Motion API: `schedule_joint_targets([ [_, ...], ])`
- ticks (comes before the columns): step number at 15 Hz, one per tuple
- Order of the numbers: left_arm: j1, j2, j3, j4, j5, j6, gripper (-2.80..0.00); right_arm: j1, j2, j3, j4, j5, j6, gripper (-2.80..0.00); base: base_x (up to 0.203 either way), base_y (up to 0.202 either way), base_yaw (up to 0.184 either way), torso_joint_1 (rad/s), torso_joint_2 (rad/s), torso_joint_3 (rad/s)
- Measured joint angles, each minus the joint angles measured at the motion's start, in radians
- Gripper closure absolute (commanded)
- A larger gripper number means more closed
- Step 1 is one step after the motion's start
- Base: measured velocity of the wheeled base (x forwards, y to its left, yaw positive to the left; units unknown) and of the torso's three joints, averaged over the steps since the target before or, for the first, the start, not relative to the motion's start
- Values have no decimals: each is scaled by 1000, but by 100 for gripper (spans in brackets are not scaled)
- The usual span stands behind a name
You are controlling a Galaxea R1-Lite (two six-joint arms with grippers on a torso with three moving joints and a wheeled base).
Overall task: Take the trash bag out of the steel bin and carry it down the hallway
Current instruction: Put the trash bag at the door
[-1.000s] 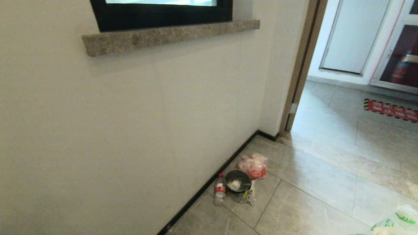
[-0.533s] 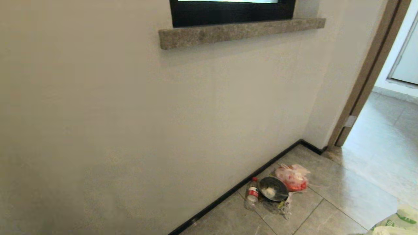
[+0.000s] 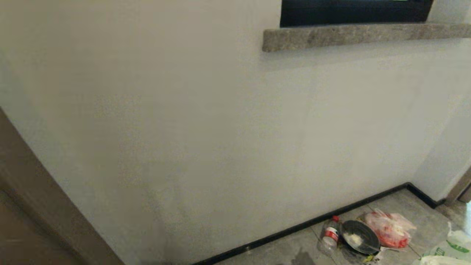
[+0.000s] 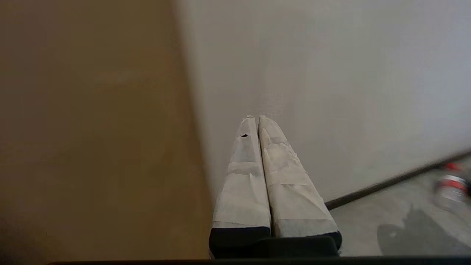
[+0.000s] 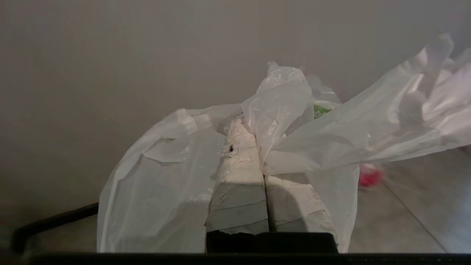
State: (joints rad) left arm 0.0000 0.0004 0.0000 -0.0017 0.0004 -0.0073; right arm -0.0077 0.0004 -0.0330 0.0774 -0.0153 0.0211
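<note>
The trash bag (image 5: 331, 129), thin translucent white plastic with a bit of green print, billows around my right gripper (image 5: 254, 123), which is shut on a fold of it. A corner of the bag (image 3: 450, 250) also shows at the lower right of the head view. My left gripper (image 4: 257, 118) is shut with nothing in it, pointing at the white wall beside a brown surface. The steel bin is out of view. Grey hallway tiles (image 3: 415, 209) meet the wall at the lower right.
Litter lies against the dark baseboard (image 3: 294, 229): a clear bottle (image 3: 330, 235), a black bowl (image 3: 360, 237) and a pink-red bag (image 3: 390, 228). A stone window sill (image 3: 368, 35) juts from the wall high up. A brown door edge (image 3: 36, 206) fills the lower left.
The whole head view has swung left: sill and litter have slid right in the picture, the doorway at the right has gone and a brown door edge has entered at the left.
</note>
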Motion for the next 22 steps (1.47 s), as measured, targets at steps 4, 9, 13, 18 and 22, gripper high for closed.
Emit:
schedule_joint_targets([
  [4, 0, 0, 0, 0, 0, 0, 0, -1, 0, 0, -1, 0, 0, 0, 4, -16, 167, 2, 3, 3],
  [9, 0, 0, 0, 0, 0, 0, 0, 0, 0, -1, 0, 0, 0, 0, 3, -21, 170, 2, 3, 3],
  [13, 0, 0, 0, 0, 0, 2, 0, 0, 0, 0, -1, 1, 2, 0, 1, -8, 65, 2, 0, 0],
  [18, 0, 0, 0, 0, 0, 2, 0, -1, 0, 1, -1, 0, 3, 0, 0, 0, 0, 0, 0, 0],
  [22, 0, 0, 0, 0, 0, 1, 0, 0, 0, 1, -1, 1, 1, 0, 0, 0, 0, 1, 1, -20],
])
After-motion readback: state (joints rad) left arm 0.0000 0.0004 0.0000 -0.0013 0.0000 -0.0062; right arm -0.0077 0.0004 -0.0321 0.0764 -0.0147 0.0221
